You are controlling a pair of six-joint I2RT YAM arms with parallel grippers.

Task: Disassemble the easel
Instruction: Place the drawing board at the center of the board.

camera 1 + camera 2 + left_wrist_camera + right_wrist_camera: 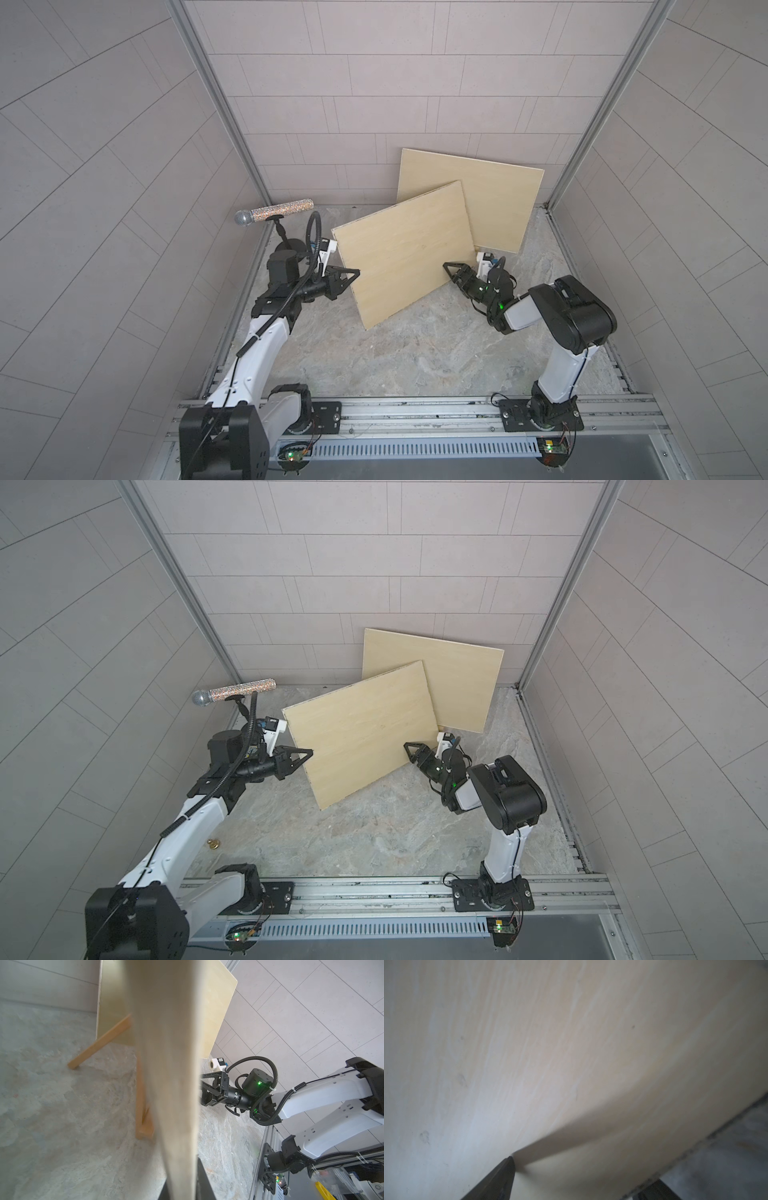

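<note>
- Grey tiled walls enclose a grey marbled table.
- Of the light wooden easel frame, only a slanted strut and an upright with a foot show. They appear in the left wrist view, beyond the left jaws. In both top views the frame is hidden behind the pale rectangular plywood panel.
- Blurred panel face fills the right wrist view. One dark fingertip sits close against it, and another dark part is cut off past the panel's edge.
- Right jaws stand wide apart, astride the panel's lower right edge. The far finger is hidden in both top views.
- Left jaws are closed on the panel's left edge, and the panel stands tilted between the two pairs of jaws.
- A second pale plywood panel leans on the back wall beyond the right jaws, partly covered by the first.
- A glittery microphone on a black stand stands behind the left jaws.
- A small brass knob shows in a top view, well in front of the left jaws.
</note>
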